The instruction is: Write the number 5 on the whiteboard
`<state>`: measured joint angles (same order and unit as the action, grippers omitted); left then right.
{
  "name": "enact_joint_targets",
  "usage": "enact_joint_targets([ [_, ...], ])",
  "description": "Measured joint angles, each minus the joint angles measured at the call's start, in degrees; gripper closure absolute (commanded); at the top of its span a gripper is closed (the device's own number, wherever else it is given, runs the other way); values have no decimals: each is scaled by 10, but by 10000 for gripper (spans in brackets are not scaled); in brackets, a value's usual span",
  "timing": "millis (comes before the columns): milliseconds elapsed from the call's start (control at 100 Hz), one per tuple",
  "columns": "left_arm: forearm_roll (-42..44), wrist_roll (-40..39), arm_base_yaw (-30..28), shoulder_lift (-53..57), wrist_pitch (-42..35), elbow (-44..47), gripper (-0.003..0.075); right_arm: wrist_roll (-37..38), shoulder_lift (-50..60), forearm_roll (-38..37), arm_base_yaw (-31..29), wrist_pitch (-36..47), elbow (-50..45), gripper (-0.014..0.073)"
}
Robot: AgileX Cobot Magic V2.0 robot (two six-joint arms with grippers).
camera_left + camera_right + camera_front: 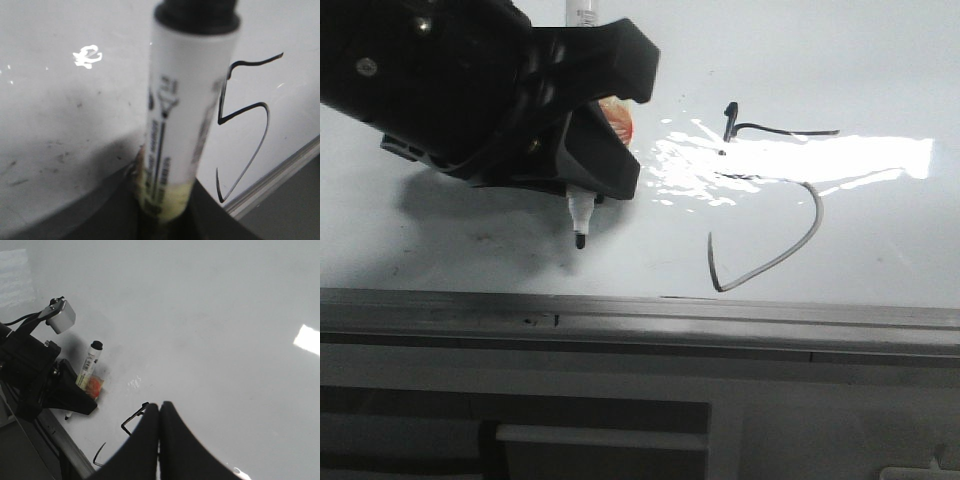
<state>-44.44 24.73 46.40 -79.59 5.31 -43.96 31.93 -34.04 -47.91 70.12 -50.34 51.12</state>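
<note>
**Left gripper holds marker beside drawn 5**

Left gripper clamped on a white marker, barrel roughly upright, black tip pointing down toward the whiteboard. Tip sits very near the board surface; contact cannot be confirmed. An orange patch shows on the marker between the black fingers.

The number 5 is drawn in thin black line on the board, to the right of the marker and apart from it. Top bar, short upright and big open belly all visible; glare washes over its middle in the front view. Left wrist view shows the figure clearly, lying near the grey frame edge.

Right gripper hovers above the board with jaws together, holding nothing. Its fingers cover part of the 5 in its own wrist view. Faint grey smudges mark the board.
</note>
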Motion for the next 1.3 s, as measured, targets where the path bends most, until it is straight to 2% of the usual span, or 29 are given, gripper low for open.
enact_joint_targets([
  [370, -25, 0, -31, 0, 36, -5, 733, 0, 0, 0, 0, 1, -10, 652],
  [590, -26, 0, -32, 0, 37, -5, 540, 1, 0, 0, 0, 7, -30, 652],
  [890, -32, 0, -32, -13, 34, -10, 526, 5, 0, 0, 0, 13, -38, 652],
  [960, -33, 0, -32, -14, 33, -10, 479, 5, 0, 0, 0, 13, -38, 652],
  [1060, -35, 0, -32, -14, 34, -11, 355, 6, 0, 0, 0, 13, -38, 652],
  [1110, -36, 0, -32, -14, 41, -12, 318, 6, 0, 0, 0, 13, -38, 652],
  [1300, -41, 0, -31, -14, 47, -14, 310, 6, 0, 0, 0, 15, -38, 652],
])
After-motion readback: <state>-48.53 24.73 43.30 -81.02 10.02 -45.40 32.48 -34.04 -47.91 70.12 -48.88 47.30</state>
